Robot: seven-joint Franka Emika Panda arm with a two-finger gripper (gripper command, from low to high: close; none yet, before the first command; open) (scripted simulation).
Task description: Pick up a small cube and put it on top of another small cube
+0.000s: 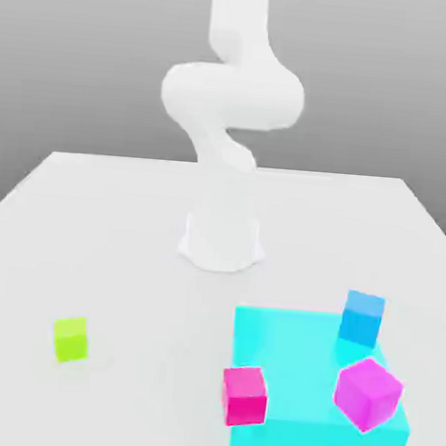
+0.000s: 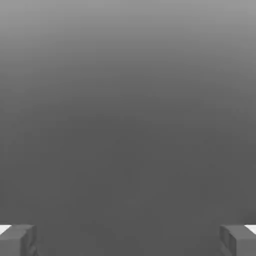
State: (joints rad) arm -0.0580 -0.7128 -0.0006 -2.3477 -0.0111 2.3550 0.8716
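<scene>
In the exterior view a small lime-green cube (image 1: pixel 70 338) sits alone on the white table toward the exterior view's left. A hot-pink cube (image 1: pixel 243 395) rests at the near-left corner of a flat cyan slab (image 1: pixel 297 351). A purple-magenta cube (image 1: pixel 368 394) stands tilted on the slab's right side, and a blue cube (image 1: pixel 362 318) stands at its far-right corner. In the hand view my gripper (image 2: pixel 128 240) is open, its grey fingertips (image 2: pixel 18 240) far apart with nothing between them, facing a plain grey background.
The white arm (image 1: pixel 232 95) rises from its round base (image 1: pixel 222 241) at the table's middle and bends upward past the top of the exterior view. The white table (image 1: pixel 121 247) spreads around the base and the cubes.
</scene>
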